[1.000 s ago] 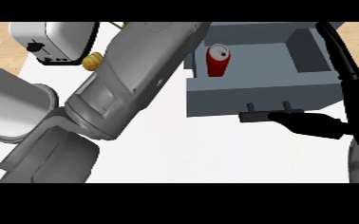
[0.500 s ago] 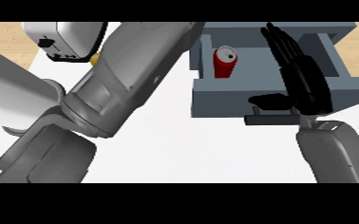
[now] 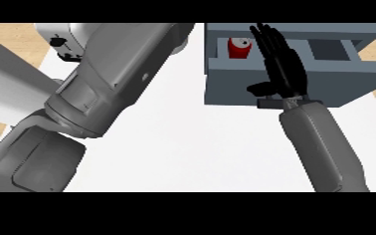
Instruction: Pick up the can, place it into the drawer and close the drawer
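The red can (image 3: 238, 48) stands upright in the left part of the open grey drawer (image 3: 228, 87) at the upper right. My right hand (image 3: 281, 67) lies over the drawer's front wall just right of the can, open, with straight fingers pointing away from me and the thumb near the dark handle (image 3: 267, 102). It holds nothing. My left forearm (image 3: 110, 84) crosses the view from the lower left to the top centre, and its hand does not show.
A silver toaster (image 3: 60, 42) sits at the top left, partly behind the left forearm. The white counter top (image 3: 198, 149) spreads below the drawer, with a wooden strip (image 3: 15, 35) at the far left.
My right hand has swung in from the right edge to the drawer's front. The drawer and the can have shifted a little toward the back.
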